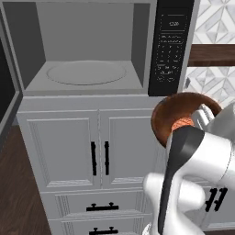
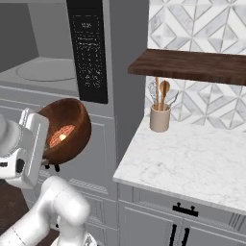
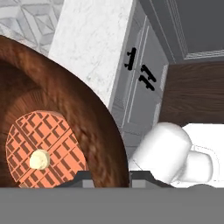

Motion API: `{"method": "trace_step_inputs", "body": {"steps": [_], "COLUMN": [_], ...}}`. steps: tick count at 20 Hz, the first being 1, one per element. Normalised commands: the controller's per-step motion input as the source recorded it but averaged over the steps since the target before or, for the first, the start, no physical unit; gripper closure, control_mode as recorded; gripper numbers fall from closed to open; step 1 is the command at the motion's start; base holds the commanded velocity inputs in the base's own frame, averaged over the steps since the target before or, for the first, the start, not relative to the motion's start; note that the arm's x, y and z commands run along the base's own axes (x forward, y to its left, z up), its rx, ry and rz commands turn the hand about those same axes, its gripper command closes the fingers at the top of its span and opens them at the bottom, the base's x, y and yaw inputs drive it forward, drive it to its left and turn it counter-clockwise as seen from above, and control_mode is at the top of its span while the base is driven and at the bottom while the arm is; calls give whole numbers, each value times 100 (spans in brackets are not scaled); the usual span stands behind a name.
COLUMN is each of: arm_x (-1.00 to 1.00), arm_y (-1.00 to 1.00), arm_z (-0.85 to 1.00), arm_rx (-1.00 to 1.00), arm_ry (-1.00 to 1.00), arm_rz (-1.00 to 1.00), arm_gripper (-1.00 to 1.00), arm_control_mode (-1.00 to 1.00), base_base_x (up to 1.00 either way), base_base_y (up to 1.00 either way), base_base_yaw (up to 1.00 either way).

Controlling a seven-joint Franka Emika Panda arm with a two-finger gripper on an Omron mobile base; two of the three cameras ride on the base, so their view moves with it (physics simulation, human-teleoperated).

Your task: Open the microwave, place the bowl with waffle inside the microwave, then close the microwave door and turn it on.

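Observation:
The microwave [image 1: 87, 32] stands open, its grey cavity and round glass turntable [image 1: 86, 72] bare. Its black keypad panel [image 1: 170, 46] [image 2: 91, 53] is on the right. The microwave door [image 1: 5, 82] is swung out at the far left edge. The brown bowl [image 1: 167, 114] [image 2: 72, 113] [image 3: 87, 118] hangs tilted in the air below the keypad, in front of the cabinet. An orange waffle [image 1: 183, 123] [image 2: 61, 133] [image 3: 43, 146] with a pale dab on it lies inside. My gripper [image 3: 109, 175] [image 2: 45, 139] is shut on the bowl's rim.
Grey cabinet doors [image 1: 92, 151] with black handles and drawers sit under the microwave. To the right lies a white marble counter [image 2: 192, 153] with a utensil holder [image 2: 160, 117] at the wall. A dark wooden shelf [image 2: 192, 65] hangs above it.

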Motion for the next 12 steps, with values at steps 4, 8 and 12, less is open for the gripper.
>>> {"method": "trace_step_inputs", "body": {"steps": [4, 8, 12], "arm_x": [0, 3, 24], "arm_y": [100, 95, 93], "arm_z": [40, 24, 30], "arm_rx": [-1, 18, 19], "arm_ry": [9, -4, 0], "arm_rz": [5, 9, 13], "arm_gripper": [100, 100, 100], "arm_control_mode": [-100, -100, -100], "base_base_x": [0, 0, 0], "base_base_y": [0, 0, 0], "base_base_yaw": [0, 0, 0]}}
